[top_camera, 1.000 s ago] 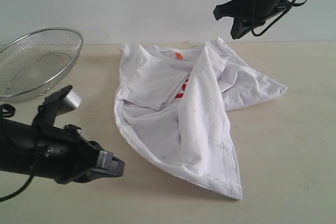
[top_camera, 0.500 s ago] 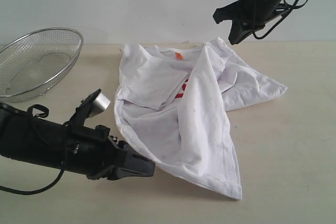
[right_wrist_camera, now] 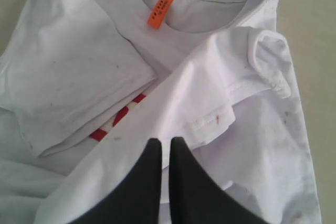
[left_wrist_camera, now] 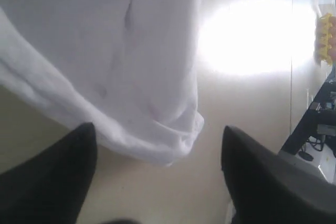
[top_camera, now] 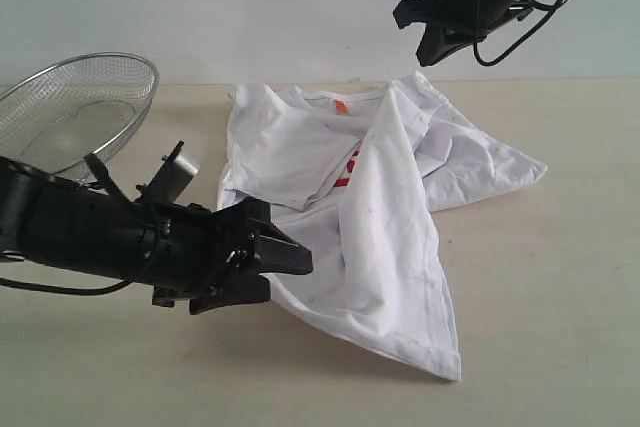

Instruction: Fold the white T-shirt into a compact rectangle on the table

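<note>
White T-shirt crumpled on table. Left tool spread wide at shirt's hem, gripping nothing. Right tool aloft over shirt, fingers nearly together, empty.

**A bare wall, a pale tabletop, one hard glare**

A plain grey-white wall fills the back of the exterior view. It is bare and evenly lit, and it meets the far edge of a wide pale beige wood-grain table in a straight line. The tabletop looks matte there, with soft, diffuse shadows. In the left wrist view the same surface carries a patch of white glare, bright enough to wash out the grain. Past the table's edge in that view are a lumpy yellow object and a dark metal frame with cables near it. Both are too blurred to identify further.
</note>
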### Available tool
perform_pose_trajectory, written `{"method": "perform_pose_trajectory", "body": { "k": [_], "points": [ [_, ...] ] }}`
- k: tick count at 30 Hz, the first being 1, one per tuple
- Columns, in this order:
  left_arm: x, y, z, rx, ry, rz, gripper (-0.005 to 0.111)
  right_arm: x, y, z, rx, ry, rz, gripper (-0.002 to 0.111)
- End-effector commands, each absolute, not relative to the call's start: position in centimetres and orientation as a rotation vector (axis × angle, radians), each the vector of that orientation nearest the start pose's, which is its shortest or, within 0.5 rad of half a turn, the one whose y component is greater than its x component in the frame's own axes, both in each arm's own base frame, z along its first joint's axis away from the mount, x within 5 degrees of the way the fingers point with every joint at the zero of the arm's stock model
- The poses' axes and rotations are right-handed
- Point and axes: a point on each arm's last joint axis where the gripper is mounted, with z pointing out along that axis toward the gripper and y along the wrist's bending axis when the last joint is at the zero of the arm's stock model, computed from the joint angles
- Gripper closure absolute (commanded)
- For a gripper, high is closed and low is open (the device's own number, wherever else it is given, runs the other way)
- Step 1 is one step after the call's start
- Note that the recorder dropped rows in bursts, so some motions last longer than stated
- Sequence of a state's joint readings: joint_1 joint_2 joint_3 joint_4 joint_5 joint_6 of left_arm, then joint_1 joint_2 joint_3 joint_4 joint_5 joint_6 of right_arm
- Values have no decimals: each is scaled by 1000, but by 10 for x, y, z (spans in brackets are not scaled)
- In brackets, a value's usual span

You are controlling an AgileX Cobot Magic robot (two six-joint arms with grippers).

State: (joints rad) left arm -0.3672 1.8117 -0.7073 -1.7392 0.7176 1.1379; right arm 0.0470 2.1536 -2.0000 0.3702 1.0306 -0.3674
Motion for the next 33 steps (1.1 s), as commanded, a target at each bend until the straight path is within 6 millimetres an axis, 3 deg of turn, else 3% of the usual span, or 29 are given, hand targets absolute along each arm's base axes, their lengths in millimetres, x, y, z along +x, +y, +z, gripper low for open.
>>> {"method": "perform_pose_trajectory", "body": {
  "k": [1,6,9,13,17,23,28,31,33],
  "points": [
    [261,-170,129,-47,2607,-1386,42,479,48,278,-404,2519,365,109],
    [256,-171,129,-53,2653,-1448,42,479,48,278,-412,2519,358,109],
    [249,-169,123,-35,2771,-1385,42,479,48,278,-414,2518,358,109],
    [258,-167,120,-172,2740,-1328,42,479,48,278,-414,2518,358,109],
    [266,-173,106,-230,2774,-1397,42,479,48,279,-410,2512,358,109],
    [297,-187,104,-260,2705,-1460,45,481,47,279,-412,2498,347,109],
    [317,-195,121,-190,2613,-1489,70,482,47,280,-412,2484,338,109],
    [327,-201,134,-80,2542,-1519,97,482,41,280,-407,2487,329,109],
    [331,-201,137,-55,2522,-1513,102,481,36,279,-400,2502,331,109]
  ]
}}
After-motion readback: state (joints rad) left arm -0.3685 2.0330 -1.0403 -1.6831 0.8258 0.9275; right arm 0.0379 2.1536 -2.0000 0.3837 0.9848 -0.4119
